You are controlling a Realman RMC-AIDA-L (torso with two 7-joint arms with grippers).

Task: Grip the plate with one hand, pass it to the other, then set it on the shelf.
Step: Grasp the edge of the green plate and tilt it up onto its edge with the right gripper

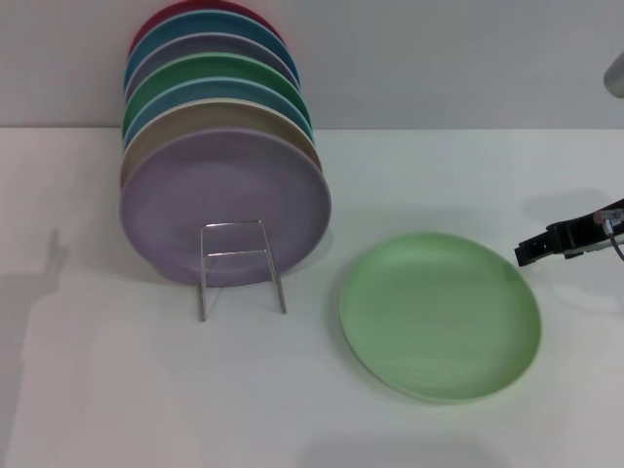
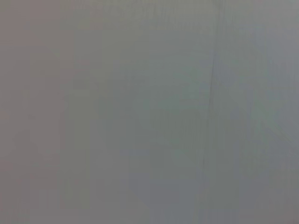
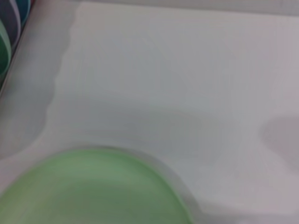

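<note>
One plate point(image 1: 441, 316), round, matte light green, flat, seemingly unmarked

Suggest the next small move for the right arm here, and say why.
Probably ease the right gripper toward the near rim of the light-green plate. The plate lies flat on the table, ungrasped, and the gripper sits just beside its edge without touching it.

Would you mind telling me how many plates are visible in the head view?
8. One light-green plate lies flat on the table, right of the shelf. Seven stand upright in a row behind the shelf, the lavender plate frontmost; more could be hidden behind.
</note>
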